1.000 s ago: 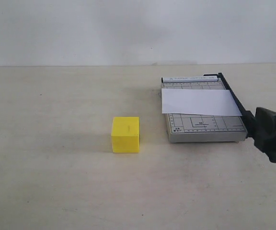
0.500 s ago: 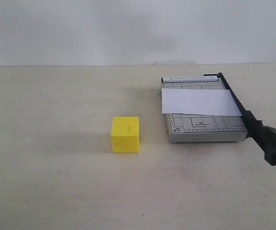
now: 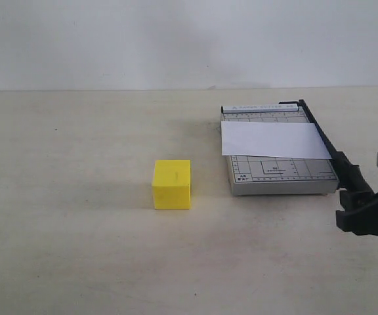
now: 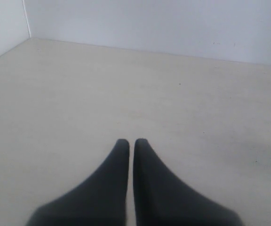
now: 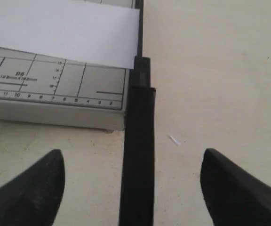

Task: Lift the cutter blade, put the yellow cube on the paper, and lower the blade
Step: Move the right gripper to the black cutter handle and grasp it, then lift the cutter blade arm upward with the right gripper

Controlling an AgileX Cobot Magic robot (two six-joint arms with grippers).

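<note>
Spread wide, right claw (image 5: 131, 152) straddles the cutter blade (image 5: 138, 117), gaps either side; left claw (image 4: 131, 142) pinched together.

Exterior faces table (image 3: 77, 262) frontally, right wrist close above shared cutter blade (image 5: 138, 141)

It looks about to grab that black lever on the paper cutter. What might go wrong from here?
The right end effector is open around the handle of the cutter blade. The handle is slim, so a loose or off-centre squeeze may let it slip while lifting. The paper lies loose on the grey board with its edge against the blade, so raising the blade might drag it askew. The board itself may also shift or tip.
</note>
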